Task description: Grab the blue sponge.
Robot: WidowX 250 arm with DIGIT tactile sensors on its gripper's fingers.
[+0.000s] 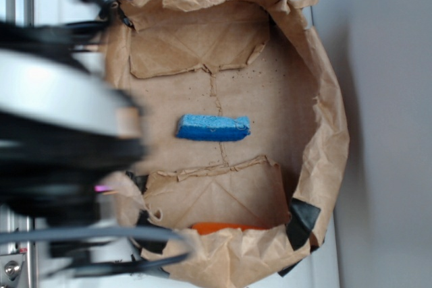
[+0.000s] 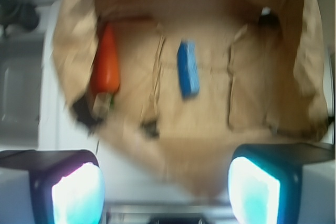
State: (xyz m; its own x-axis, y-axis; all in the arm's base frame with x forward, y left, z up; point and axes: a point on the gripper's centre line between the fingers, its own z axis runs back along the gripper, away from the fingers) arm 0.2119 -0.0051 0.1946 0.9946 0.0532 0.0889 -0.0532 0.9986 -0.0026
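Note:
The blue sponge is a small bright blue foam block lying flat on the floor of a folded-down brown paper bag. In the wrist view the blue sponge lies lengthwise near the middle of the bag. My gripper is open and empty, with its two glowing pads wide apart at the bottom of the wrist view. It hovers well short of the sponge, above the bag's near rim. In the exterior view the arm is a dark blur at the left and the fingers cannot be made out.
An orange carrot-shaped object lies by the bag's wall, left of the sponge in the wrist view; only its edge shows in the exterior view. The crumpled bag rim rises all around. Pieces of black tape hold the rim.

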